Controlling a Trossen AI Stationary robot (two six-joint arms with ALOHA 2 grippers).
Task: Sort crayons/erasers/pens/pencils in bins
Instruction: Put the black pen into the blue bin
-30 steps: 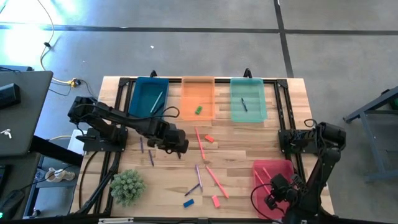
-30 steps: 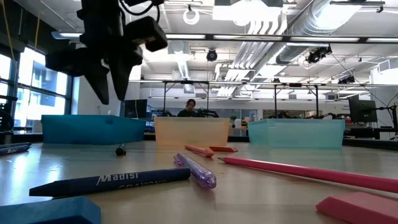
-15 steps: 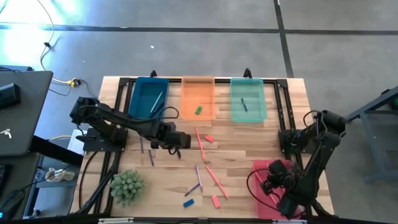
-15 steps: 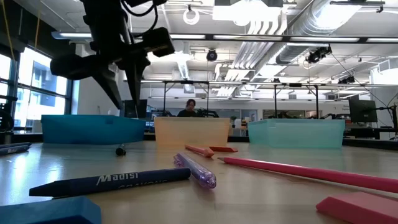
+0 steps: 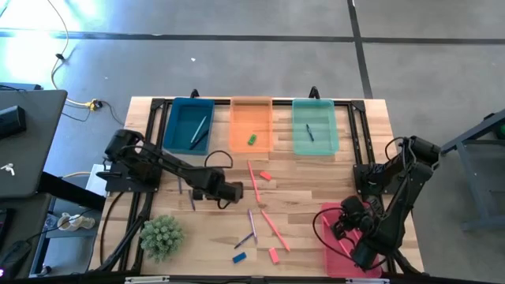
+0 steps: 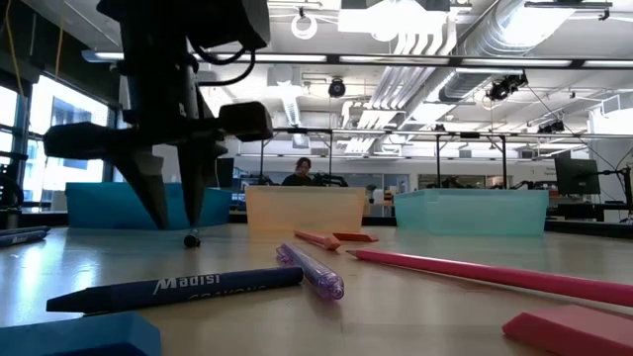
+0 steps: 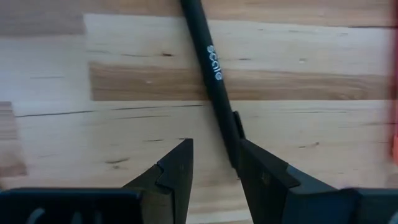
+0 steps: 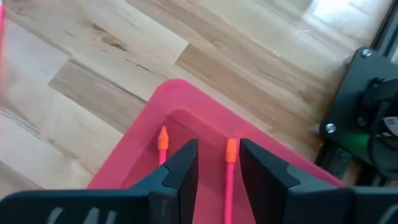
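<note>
My left gripper (image 7: 214, 163) is down at the table — fingers parted, empty, beside a black pen (image 7: 214, 84). Right gripper (image 8: 217, 163) hangs parted over the pink-red bin (image 8: 155, 134).

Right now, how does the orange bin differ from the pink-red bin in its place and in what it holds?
The orange bin stands in the far row, between the blue and teal bins; the pink-red bin stands alone at the near right corner. The orange bin holds one small green eraser; the pink-red bin holds long pink sticks. The right gripper is above the pink-red bin; no gripper is over the orange one. Both are shallow rectangular trays.
</note>
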